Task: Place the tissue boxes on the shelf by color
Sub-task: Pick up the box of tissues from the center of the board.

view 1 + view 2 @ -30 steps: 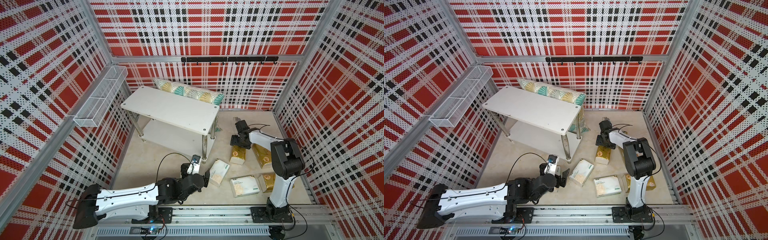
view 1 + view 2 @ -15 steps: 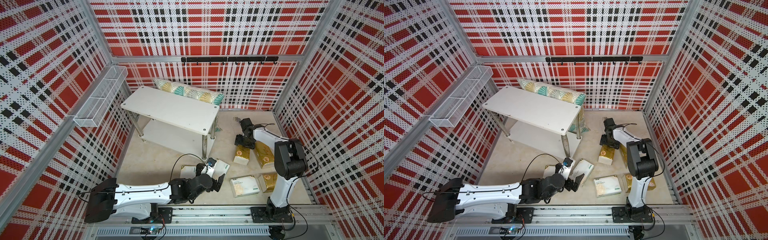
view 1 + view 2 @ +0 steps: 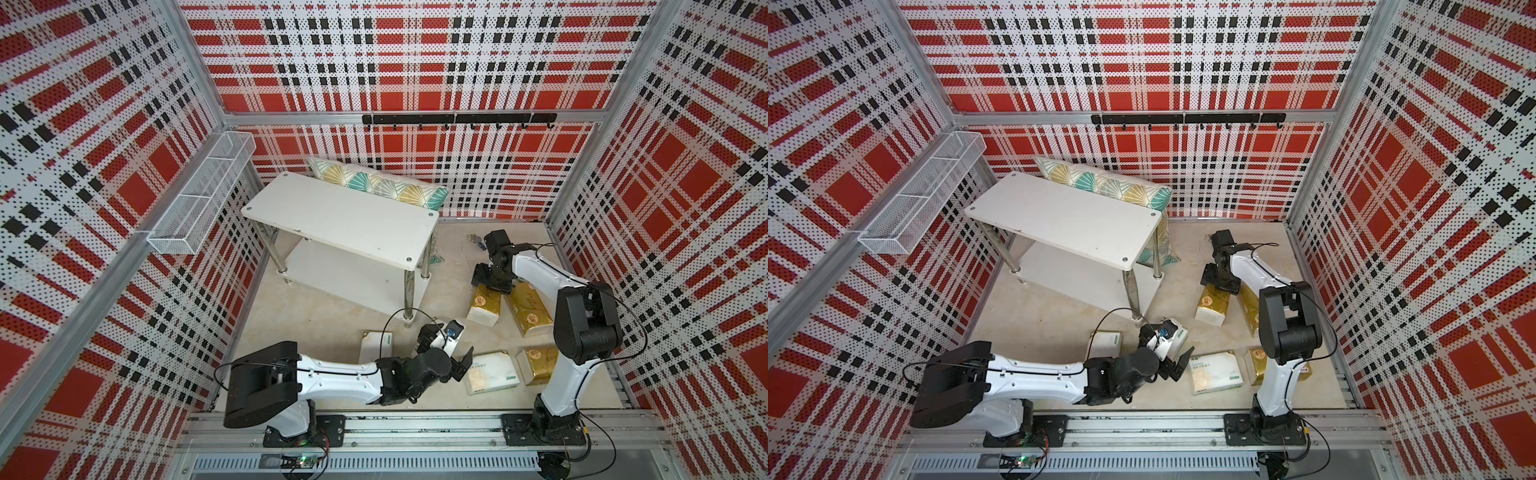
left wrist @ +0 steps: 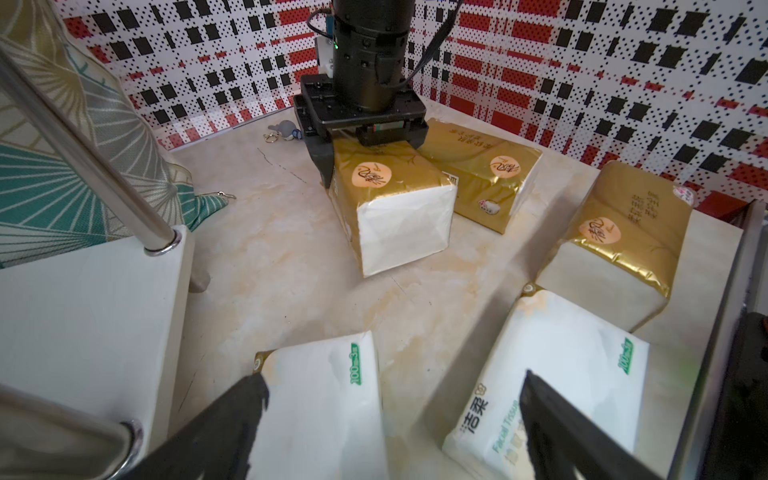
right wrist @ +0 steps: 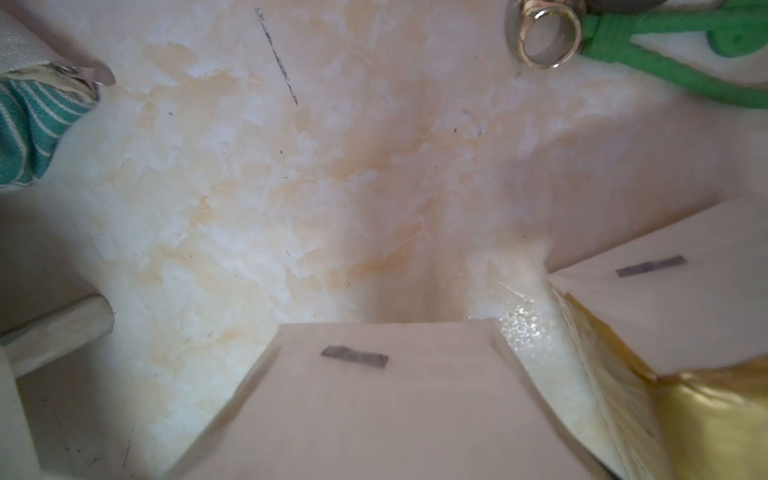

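Note:
My right gripper [image 3: 492, 284] [image 4: 372, 160] is closing on the far end of a gold tissue box [image 3: 484, 303] [image 4: 390, 195] lying on the floor, one finger on each long side. A second gold box [image 3: 528, 309] lies beside it and a third [image 3: 538, 363] nearer the rail. My left gripper [image 3: 446, 351] [image 4: 392, 380] hangs open and empty above two white tissue boxes [image 4: 320, 415] [image 4: 557, 374]; a third white box [image 3: 376, 347] is half hidden behind the left arm. The shelf [image 3: 340, 220] stands at the back left, both tiers bare.
A teal-and-gold pillow [image 3: 378, 187] leans on the back wall behind the shelf. A wire basket [image 3: 199, 203] hangs on the left wall and a hook rail [image 3: 457, 118] on the back wall. A small key ring [image 4: 282, 131] lies beyond the right gripper. A chrome shelf leg [image 4: 95, 166] stands close to my left gripper.
My left arm has swung right, from beside the shelf leg to above the white boxes, still open. My right gripper has risen a little, still at the gold box, and its jaws have closed in.

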Robot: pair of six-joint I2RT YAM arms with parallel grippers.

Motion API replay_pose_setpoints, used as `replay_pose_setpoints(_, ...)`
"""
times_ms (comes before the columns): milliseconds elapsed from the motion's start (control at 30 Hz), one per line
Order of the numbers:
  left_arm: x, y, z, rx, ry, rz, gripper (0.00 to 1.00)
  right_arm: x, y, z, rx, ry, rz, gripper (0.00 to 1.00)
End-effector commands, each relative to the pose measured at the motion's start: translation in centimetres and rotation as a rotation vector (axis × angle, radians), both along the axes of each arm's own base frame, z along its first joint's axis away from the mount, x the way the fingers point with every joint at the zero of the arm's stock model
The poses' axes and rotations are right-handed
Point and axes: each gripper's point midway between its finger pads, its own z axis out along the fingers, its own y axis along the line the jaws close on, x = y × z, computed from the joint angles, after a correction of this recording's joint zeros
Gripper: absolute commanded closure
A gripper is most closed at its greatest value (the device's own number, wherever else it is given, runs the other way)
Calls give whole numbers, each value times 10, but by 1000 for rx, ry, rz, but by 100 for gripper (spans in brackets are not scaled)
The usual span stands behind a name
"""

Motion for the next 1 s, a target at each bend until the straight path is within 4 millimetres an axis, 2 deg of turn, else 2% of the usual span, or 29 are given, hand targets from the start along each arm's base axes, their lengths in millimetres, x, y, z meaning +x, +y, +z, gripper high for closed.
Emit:
replay_pose_setpoints(0,8,-21,25,-78,-73,17,1,-2,1,29,53,-58,-35,26)
replay_pose_setpoints(133,17,-35,18,-73,-76,22,1,-3,3,34,75,-69,-47,26)
replay_pose_setpoints(400,52,-43,15,-65,-107,91,1,-1,13,46,161,-111,-99,27)
replay_pose_setpoints(600,56,-58,8,-22,-150,67,1,1,17,51,207,-131,-130,29)
replay_pose_setpoints(800,58,-62,4,-10,-157,58,1,3,19,53,220,-134,-132,29)
replay_pose_setpoints(967,67,-62,0,29,-184,79,1,1,23,55,230,-132,-121,30)
